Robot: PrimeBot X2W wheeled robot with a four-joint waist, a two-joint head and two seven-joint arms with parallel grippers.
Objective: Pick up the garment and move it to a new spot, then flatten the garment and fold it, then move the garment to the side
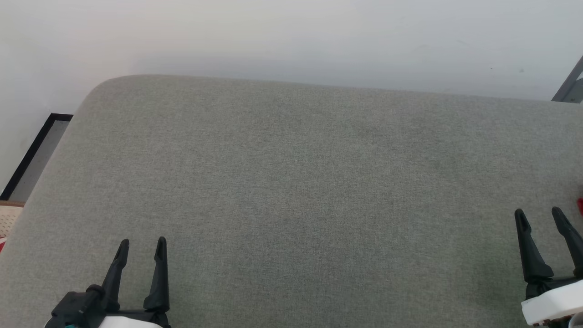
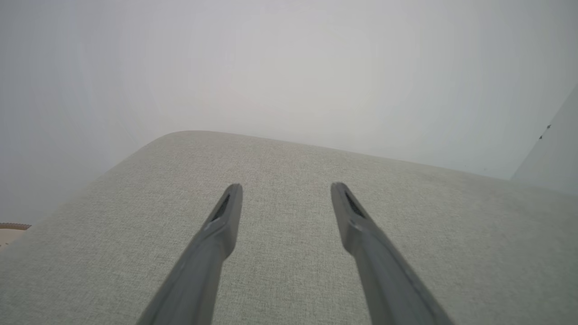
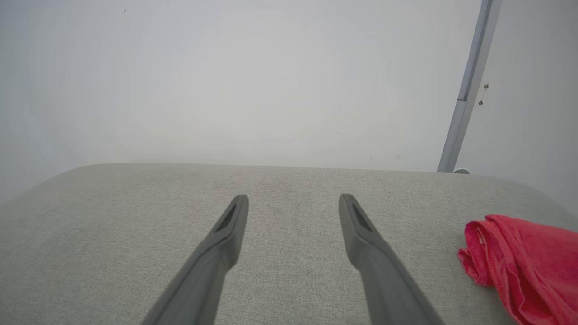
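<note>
The garment (image 3: 524, 264), a bunched heap of red fabric, lies on the grey cushioned surface (image 3: 135, 234) at the lower right of the right wrist view; a sliver of its red (image 1: 580, 206) peeks in at the head view's right edge. My right gripper (image 1: 539, 214) stands open just left of it, empty, apart from the cloth; its fingertips (image 3: 293, 198) frame bare cushion. My left gripper (image 1: 142, 242) is open and empty at the lower left of the head view, far from the garment, and in its own wrist view (image 2: 285, 187) it hovers over bare grey fabric.
The grey cushioned surface (image 1: 291, 191) spans nearly the whole head view, with a rounded far-left corner. A pale wall (image 1: 291, 36) runs behind it. A grey metal post (image 3: 469, 85) rises at the back right. Beyond the left edge lies a black-framed panel (image 1: 32, 155) on the floor.
</note>
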